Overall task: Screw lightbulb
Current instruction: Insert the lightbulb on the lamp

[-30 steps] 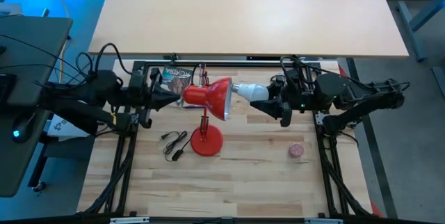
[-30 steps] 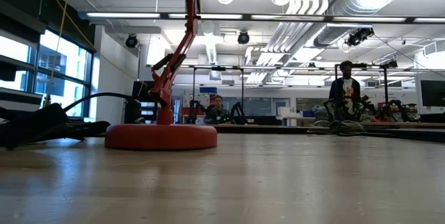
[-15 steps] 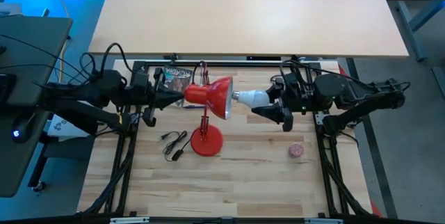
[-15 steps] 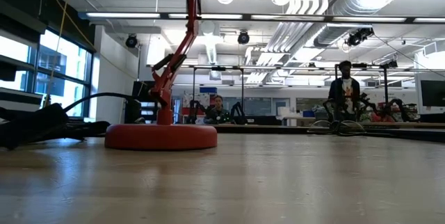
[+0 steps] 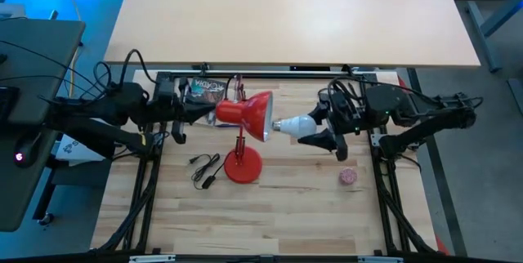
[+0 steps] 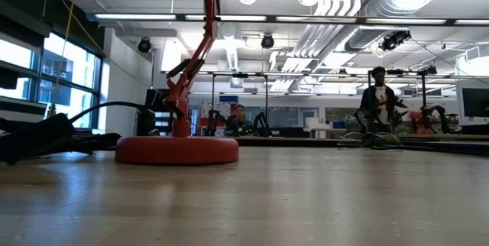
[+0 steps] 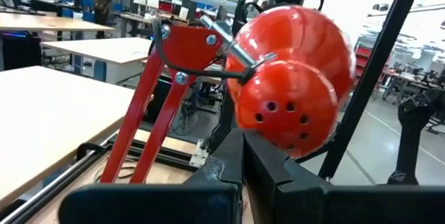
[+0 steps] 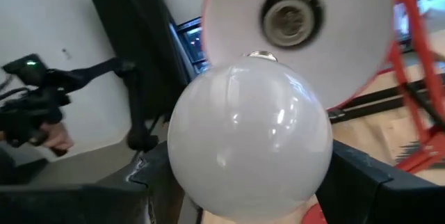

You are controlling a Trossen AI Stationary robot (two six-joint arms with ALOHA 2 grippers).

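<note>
Right gripper (image 5: 327, 135), clamped on the small white pear-shaped lightbulb (image 5: 296, 124) at frame centre, has carried its base across the opening of the red metal lamp shade (image 5: 249, 114), not yet socketed; left gripper (image 5: 194, 112), shut, braces the shade's back.

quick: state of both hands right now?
Left hand: shut, tip against the back of the red lamp shade.
Right hand: holding the lightbulb, base pointed at the shade's socket.
</note>
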